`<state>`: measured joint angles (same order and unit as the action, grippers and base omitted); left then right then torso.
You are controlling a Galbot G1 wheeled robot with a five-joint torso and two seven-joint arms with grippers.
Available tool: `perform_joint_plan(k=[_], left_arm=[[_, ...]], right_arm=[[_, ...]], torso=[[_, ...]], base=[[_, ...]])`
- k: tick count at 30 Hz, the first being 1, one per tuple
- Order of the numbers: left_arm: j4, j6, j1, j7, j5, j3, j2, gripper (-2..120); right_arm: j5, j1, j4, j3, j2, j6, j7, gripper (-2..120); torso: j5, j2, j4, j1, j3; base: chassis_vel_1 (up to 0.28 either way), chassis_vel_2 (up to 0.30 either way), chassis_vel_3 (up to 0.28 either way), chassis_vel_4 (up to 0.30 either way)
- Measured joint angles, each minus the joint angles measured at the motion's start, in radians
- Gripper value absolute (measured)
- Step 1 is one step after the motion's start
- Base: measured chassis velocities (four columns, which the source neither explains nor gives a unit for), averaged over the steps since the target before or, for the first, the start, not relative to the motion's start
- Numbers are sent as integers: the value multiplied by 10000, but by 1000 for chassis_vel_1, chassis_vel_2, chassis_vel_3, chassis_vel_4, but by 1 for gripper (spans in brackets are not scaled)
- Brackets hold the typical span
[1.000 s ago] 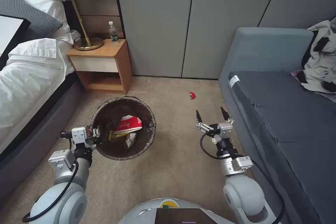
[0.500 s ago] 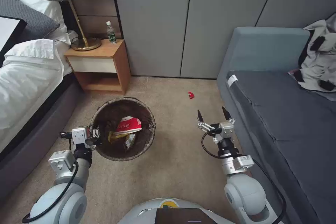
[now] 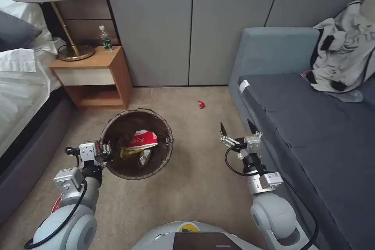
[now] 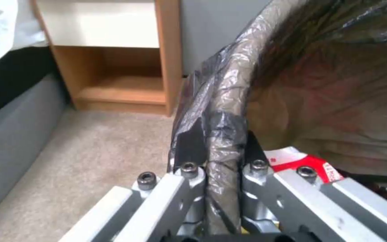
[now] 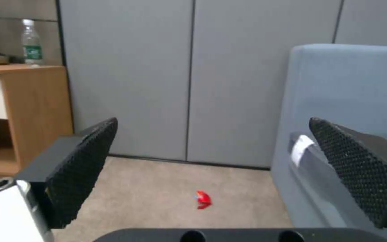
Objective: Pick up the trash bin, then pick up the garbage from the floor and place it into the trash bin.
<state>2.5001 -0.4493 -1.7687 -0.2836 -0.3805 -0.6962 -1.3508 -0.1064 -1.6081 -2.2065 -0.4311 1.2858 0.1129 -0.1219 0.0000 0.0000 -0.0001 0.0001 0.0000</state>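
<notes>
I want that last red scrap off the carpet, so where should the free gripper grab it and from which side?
Probably from straight above. The red scrap lies low on open carpet, clear of the sofa. The right gripper is open and aimed at it, so lower its fingers either side of the raised folded middle, across the narrow width.

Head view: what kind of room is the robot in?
Most likely a bedroom, maybe in a hotel. There is a bed with white sheets, a wooden nightstand holding a lamp, and a grey sofa along the wall.
</notes>
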Motion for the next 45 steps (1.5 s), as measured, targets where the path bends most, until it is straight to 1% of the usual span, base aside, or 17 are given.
perform_joint_plan(k=[8,9,12,14,19,30,45], left_arm=[[0,7,6,-7,-7,8,-2,3],[0,76,9,-26,-35,12,-2,3],[0,127,11,-39,-51,12,3,3],[0,132,11,-41,-52,12,3,3],[0,142,13,-45,-56,14,-2,3],[0,193,-12,-44,-55,22,-4,3],[0,217,-31,-15,-41,61,-24,3]], right_arm=[[-87,1,1,10,-14,-29,15,100],[-315,7,-11,7,-31,-131,141,100],[-428,54,0,11,-30,-201,120,100],[-429,87,34,-2,-35,-240,81,100],[-441,198,170,-134,-134,-373,24,100],[-440,148,181,-71,-115,-360,20,100],[-448,107,192,52,-102,-299,-24,100]], torso=[[0,0,0,0,0],[0,0,-1,0,0],[0,0,1,0,0],[0,0,4,0,0],[0,0,1,0,0],[0,0,0,-1,-1],[0,0,1,0,0]], base=[[-10,-9,-13,-7],[0,0,0,0],[0,0,0,0],[0,0,0,0],[0,0,0,0],[0,0,0,0],[-103,101,102,-101]])
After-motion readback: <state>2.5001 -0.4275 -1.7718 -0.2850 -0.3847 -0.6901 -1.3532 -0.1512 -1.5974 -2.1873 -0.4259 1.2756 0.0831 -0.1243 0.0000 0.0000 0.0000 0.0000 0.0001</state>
